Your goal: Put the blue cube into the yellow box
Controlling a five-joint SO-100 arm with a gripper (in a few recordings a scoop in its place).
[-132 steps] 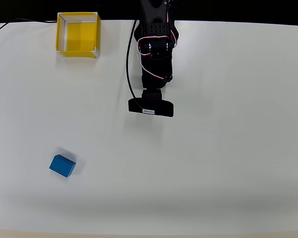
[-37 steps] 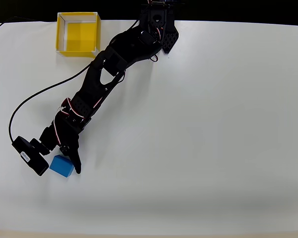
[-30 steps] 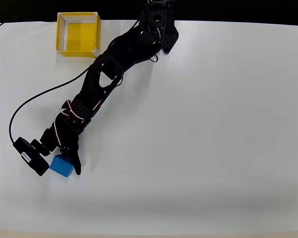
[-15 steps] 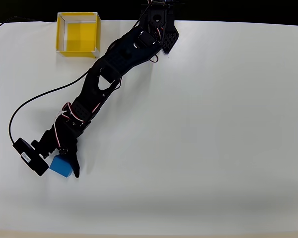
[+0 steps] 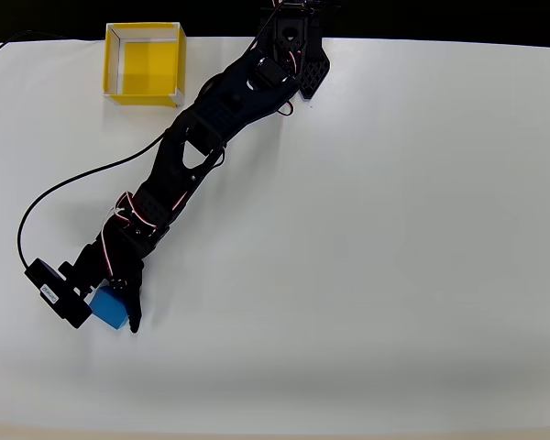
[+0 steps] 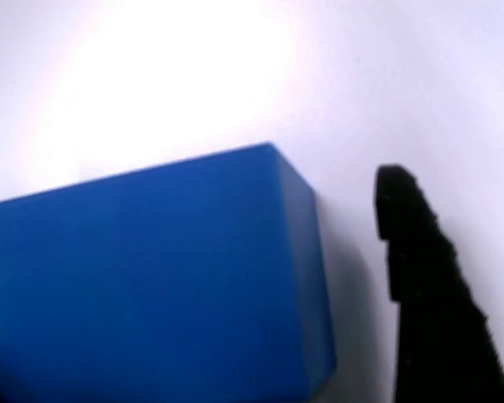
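A: Overhead, what has changed?
B: The claw [image 5: 105, 307] has swung out over the cube [image 5: 108, 309], which lies on the table [image 5: 394, 257] far from the box [image 5: 145, 61].
A: And the wrist view?
B: The cube [image 6: 151, 277] sits between spread jaws; one finger [image 6: 428, 294] is just to its right, a gap showing. Open, gripping nothing.

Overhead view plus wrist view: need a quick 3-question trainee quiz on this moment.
1. True or false: the blue cube lies inside the yellow box.
2. In the wrist view, on which side of the blue cube is the black finger? A) left B) right C) above
3. The gripper is astride the ____.

Key: 1 false, it sits on the white table; 2 B, with a gap between them; 3 blue cube.
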